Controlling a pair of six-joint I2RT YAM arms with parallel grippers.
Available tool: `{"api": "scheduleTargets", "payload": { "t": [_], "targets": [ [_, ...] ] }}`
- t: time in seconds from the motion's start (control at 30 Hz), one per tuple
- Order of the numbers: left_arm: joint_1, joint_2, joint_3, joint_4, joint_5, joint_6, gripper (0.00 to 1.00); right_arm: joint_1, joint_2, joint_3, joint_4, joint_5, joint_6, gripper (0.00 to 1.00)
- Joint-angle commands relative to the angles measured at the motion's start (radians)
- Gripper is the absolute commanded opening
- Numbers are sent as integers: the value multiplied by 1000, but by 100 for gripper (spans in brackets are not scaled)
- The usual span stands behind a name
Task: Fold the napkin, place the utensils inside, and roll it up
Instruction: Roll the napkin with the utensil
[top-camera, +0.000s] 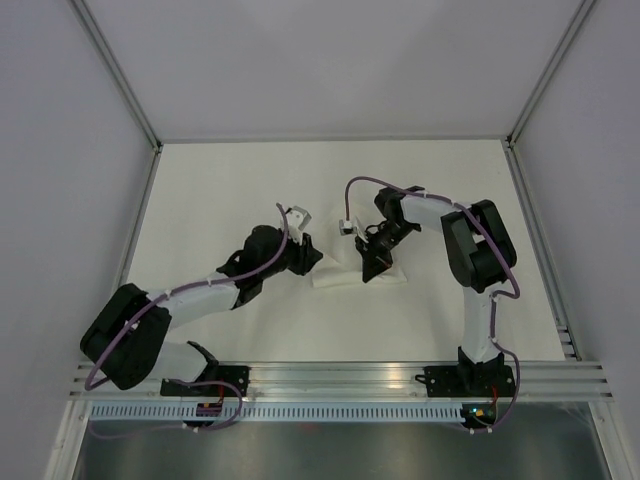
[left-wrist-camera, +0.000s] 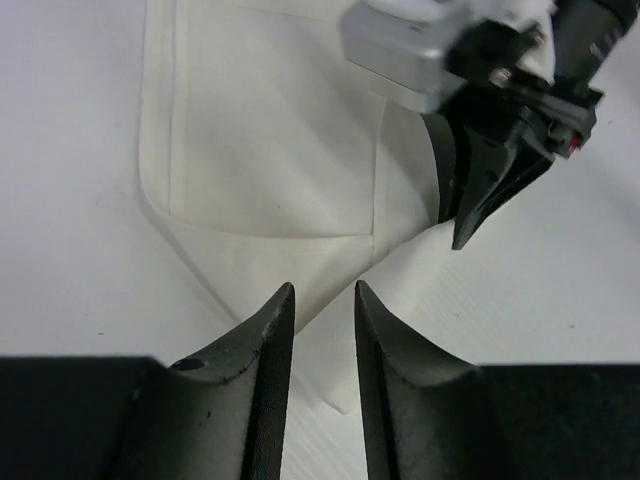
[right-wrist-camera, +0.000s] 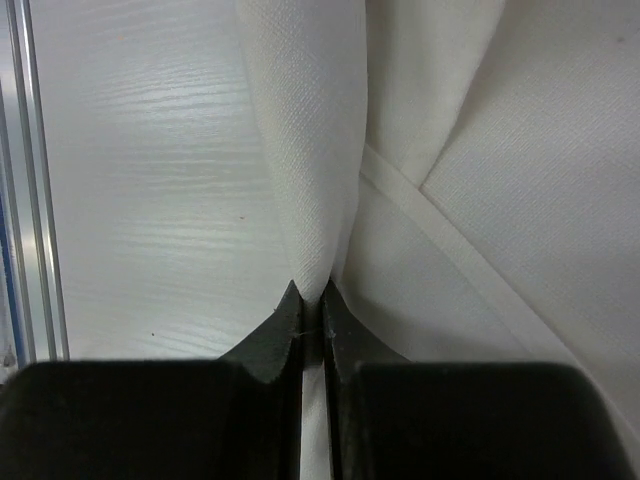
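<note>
White table (top-camera: 250, 190). R gripper (right-wrist-camera: 312, 297) is clamped on a raised napkin (left-wrist-camera: 270, 150) fold. L gripper (left-wrist-camera: 323, 295) has jaws apart, holding nothing, at the corner. Risk: thin pinch slips w/ any tug and the fold flops open.

Napkin (top-camera: 335, 278) partly under right end effector (top-camera: 369, 274)

White and softly textured, the napkin (top-camera: 335, 278) lies mid-tabletop (top-camera: 220, 200), folded over itself, stitched hems showing, one folded corner tapering to a point. One edge stands up in a taut ridge, pinched in the right end effector (right-wrist-camera: 312, 295).
</note>
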Motion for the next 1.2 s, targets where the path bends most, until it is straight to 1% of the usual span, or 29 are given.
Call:
{"api": "scheduleTargets", "payload": {
  "t": [0.0,0.07,0.1,0.17,0.23,0.3,0.37,0.4,0.5,0.6,0.7,0.83,1.03,1.17],
  "targets": [
    [-151,-33,-65,237,-283,229,36,-5,98,3,-97,84,-83,5],
    [-214,-12,-77,266,-378,330,35,-7,116,29,-114,85,-85,5],
    [-269,-1,-80,303,-409,410,38,-10,131,36,-127,85,-88,5],
    [-317,33,-70,322,-490,475,40,-15,145,58,-140,85,-86,5],
    [-388,92,-67,378,-571,591,42,-16,165,72,-154,85,-85,5],
    [-446,153,-44,392,-598,683,45,-18,181,89,-170,85,-89,5],
    [-486,192,-10,378,-593,723,45,-18,196,105,-180,88,-91,5],
    [-497,235,-1,377,-593,760,45,-19,201,110,-187,90,-89,6],
    [-531,281,29,369,-581,806,47,-21,214,124,-195,94,-88,5],
    [-540,301,55,336,-514,796,51,-21,225,132,-197,97,-83,6],
    [-540,323,82,282,-475,805,55,-21,236,135,-198,101,-83,5],
    [-540,352,121,207,-396,791,55,-22,240,142,-204,97,-83,6],
    [-531,387,154,119,-348,757,55,-24,250,152,-213,99,-83,6],
    [-503,416,154,128,-334,745,55,-25,251,153,-215,96,-83,5]
  ]
}}
